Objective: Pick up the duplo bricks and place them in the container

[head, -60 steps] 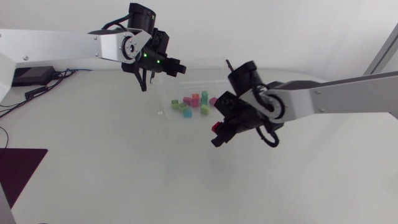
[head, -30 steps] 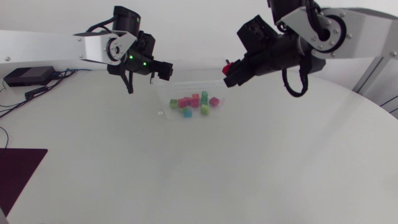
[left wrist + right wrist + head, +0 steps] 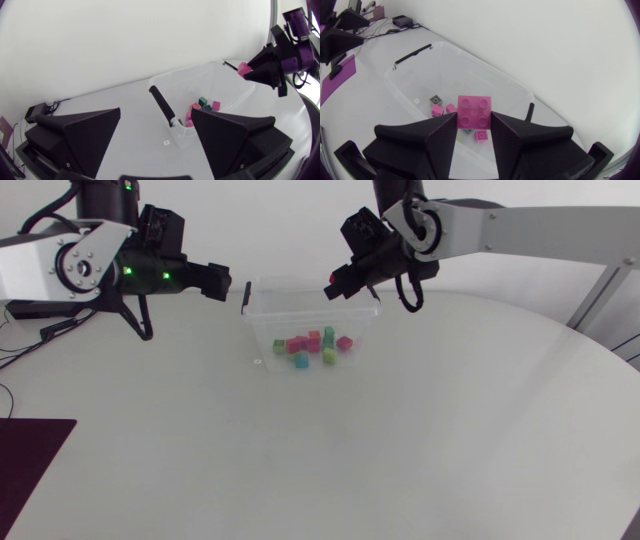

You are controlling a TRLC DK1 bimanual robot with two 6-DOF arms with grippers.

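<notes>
So, right jaws are clamped on a pink duplo brick [image 3: 474, 111], one finger on each side, studs facing my wrist camera. My right arm [image 3: 470, 225] has it hanging over the right part of the clear container [image 3: 262, 284], up above the rim, not inside yet. I reckon it's held that high so the brick clears the wall before I let go, and a drop from there should land it with the rest.

The other bricks [image 3: 312, 345] are in a loose pile on the container's floor: pinks, greens, a teal one. I can't spot any loose ones on the table [image 3: 450, 440], so this looks like the last one, or close to it.

Left jaws are wide apart with nothing in them, drawing away to the left just off the container's left end, next to the black handle [image 3: 162, 106] there. My guess is the left arm [image 3: 60, 260] is moving out there so it's not in the way of the drop.

Main risk as I see it: the brick is close to the rim on that side, so a sloppy release could bounce it off the edge and out onto the table
</notes>
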